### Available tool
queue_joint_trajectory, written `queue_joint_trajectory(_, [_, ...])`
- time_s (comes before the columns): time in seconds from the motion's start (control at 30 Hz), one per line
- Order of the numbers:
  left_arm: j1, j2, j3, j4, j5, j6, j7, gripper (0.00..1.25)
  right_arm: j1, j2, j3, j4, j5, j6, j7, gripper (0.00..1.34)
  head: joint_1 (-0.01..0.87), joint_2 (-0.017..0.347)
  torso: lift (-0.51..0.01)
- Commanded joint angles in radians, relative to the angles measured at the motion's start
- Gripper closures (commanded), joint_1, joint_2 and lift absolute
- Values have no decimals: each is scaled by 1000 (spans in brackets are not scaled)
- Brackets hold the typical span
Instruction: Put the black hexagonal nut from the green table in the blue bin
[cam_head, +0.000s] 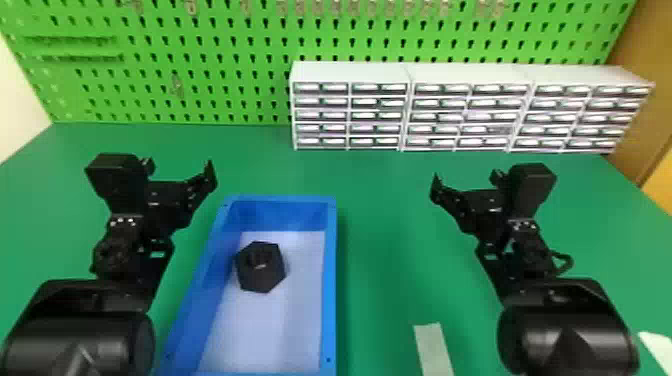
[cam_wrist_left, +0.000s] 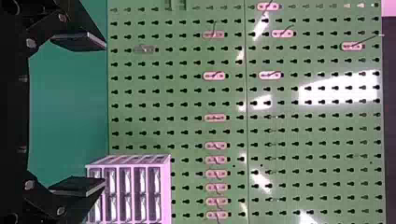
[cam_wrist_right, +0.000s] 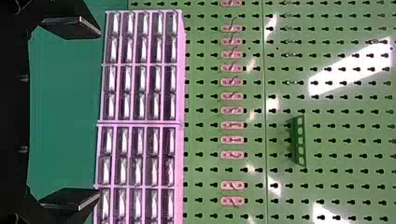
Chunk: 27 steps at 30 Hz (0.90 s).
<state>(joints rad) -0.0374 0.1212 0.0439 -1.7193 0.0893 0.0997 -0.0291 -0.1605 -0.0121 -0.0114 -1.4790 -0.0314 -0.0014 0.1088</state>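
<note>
One nut (cam_head: 262, 279) in the blue bin (cam_head: 330, 280), between left gripper (cam_head: 178, 170) and right gripper (cam_head: 466, 181), both spread apart

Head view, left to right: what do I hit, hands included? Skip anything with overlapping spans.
Left hand → black hexagonal nut, inside the blue bin → right hand → white piece at the right edge.

nut (cam_head: 260, 280) in bin (cam_head: 329, 280) on table (cam_head: 385, 225), strip (cam_head: 433, 350) right of bin, drawer units (cam_head: 350, 72) behind, pegboard (cam_head: 225, 47) behind them
</note>
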Motion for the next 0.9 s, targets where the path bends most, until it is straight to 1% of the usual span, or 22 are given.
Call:
queue_joint_trajectory(0.0, [-6, 0, -12, 7, -10, 0, 1, 243, 12, -6, -9, -14, -2, 4, 0, 104, 686, 52, -97])
queue_joint_trajectory(0.17, [-13, 0, -27, 24, -8, 0, 1, 243, 16, -9, -24, -21, -2, 7, 0, 104, 686, 52, -97])
queue_joint_trajectory(0.33, [-19, 0, -39, 29, -10, 0, 1, 243, 26, -6, -36, -27, -16, 7, 0, 104, 686, 52, -97])
queue_joint_trajectory(0.87, [-16, 0, -35, 30, -17, 0, 5, 242, 33, -9, -38, -27, -5, 14, 0, 104, 686, 52, -97])
